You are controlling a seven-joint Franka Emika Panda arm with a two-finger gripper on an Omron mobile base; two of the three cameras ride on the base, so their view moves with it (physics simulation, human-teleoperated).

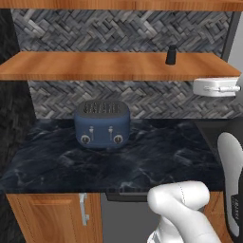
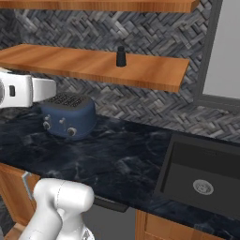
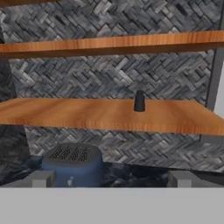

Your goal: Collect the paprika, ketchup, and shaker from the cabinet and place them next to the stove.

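A herringbone grey tile wall backs a dark marble counter (image 1: 156, 156), and the cabinet's (image 1: 95, 66) orange-brown shelf boards run across that wall above it. On the lower board stands the shaker (image 1: 171, 55), a small dark cylinder, upright and alone, toward the board's right end in the left base view. Below it on the counter sits a blue toaster (image 1: 102, 124), well to the left of the shaker, and a black sink (image 2: 201, 180) is set into the counter at the far right. My gripper (image 3: 111, 178) hangs in the air in front of the shelves, level with the gap between counter and lower board; my fingertips (image 3: 41, 178) stand as wide apart as they go, with nothing between them and touching nothing. The shaker is well ahead of me, above and slightly right of my fingers' midline
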